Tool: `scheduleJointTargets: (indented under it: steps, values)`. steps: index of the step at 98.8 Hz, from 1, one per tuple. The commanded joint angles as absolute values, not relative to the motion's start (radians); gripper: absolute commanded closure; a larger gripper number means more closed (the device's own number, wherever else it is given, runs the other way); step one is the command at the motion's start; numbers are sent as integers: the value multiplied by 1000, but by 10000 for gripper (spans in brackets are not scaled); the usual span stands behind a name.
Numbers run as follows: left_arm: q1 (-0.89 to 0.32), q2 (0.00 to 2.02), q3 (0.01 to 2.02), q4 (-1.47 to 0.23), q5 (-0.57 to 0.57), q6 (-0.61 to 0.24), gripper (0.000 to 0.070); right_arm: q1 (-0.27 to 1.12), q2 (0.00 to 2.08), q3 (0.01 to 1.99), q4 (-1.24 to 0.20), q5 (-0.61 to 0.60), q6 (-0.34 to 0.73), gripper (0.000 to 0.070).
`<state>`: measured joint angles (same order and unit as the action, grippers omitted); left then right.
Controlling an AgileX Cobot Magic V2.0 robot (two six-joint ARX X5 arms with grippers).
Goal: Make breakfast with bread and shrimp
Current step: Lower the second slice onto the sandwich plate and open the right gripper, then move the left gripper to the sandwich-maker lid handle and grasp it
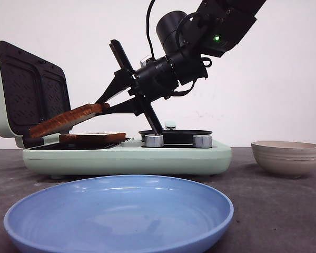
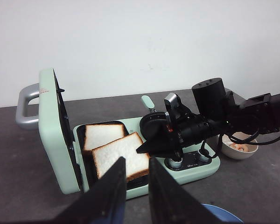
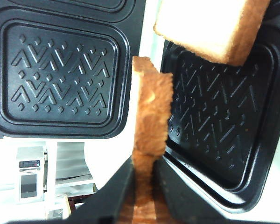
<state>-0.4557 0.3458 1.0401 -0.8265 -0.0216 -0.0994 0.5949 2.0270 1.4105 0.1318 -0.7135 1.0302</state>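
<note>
While your right gripper pinched one toast by its edge, tilted above the open sandwich maker, the other toast lay flat on the plate. Left gripper hung open, idle; shrimp sat in the bowl. Looked like loading: next move probably called for laying it flat on the bottom plate.

Two square slices of white bread with orange-brown crusts are sitting at the open sandwich maker. The lower slice is lying flat on the bottom plate. The upper slice is tilting, its raised edge being pinched by the right gripper. Pink-and-white shrimp are resting inside the beige bowl.
</note>
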Motion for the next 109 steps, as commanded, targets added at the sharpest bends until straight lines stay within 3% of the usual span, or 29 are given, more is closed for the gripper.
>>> scheduleJointTargets:
  steps: [1,2,3,25,38,45,48,53,54,78,97,109]
  values:
    - [-460,352,1049,-815,-18,-95,700,605,2069,1422,127,-717,1048,657]
    - [-460,352,1049,-815,-18,-95,700,605,2069,1422,127,-717,1048,636]
    - [-460,352,1049,-815,-18,-94,700,573,2069,1531,83,-625,1030,352]
    - [-460,352,1049,-815,-18,-94,700,552,2065,1657,-128,-623,839,350]
    - [-460,352,1049,-815,-18,-94,700,545,2062,1753,-241,-562,735,352]
    - [-460,352,1049,-815,-18,-94,700,538,2046,1793,-286,-556,676,393]
    - [-460,352,1049,-815,-18,-94,700,538,2035,1801,-297,-552,645,479]
    - [-460,352,1049,-815,-18,-94,700,538,2008,1802,-306,-546,598,695]
    - [-460,352,1049,-815,-18,-94,700,538,2002,1802,-310,-542,588,700]
    - [-460,352,1049,-810,-33,-94,700,584,1797,1773,-388,-243,374,694]
    - [-460,352,1049,-807,-34,-94,700,627,1547,1536,-218,-97,171,694]
    - [-460,352,1048,-807,-34,-86,700,632,1367,1307,-94,-88,133,695]
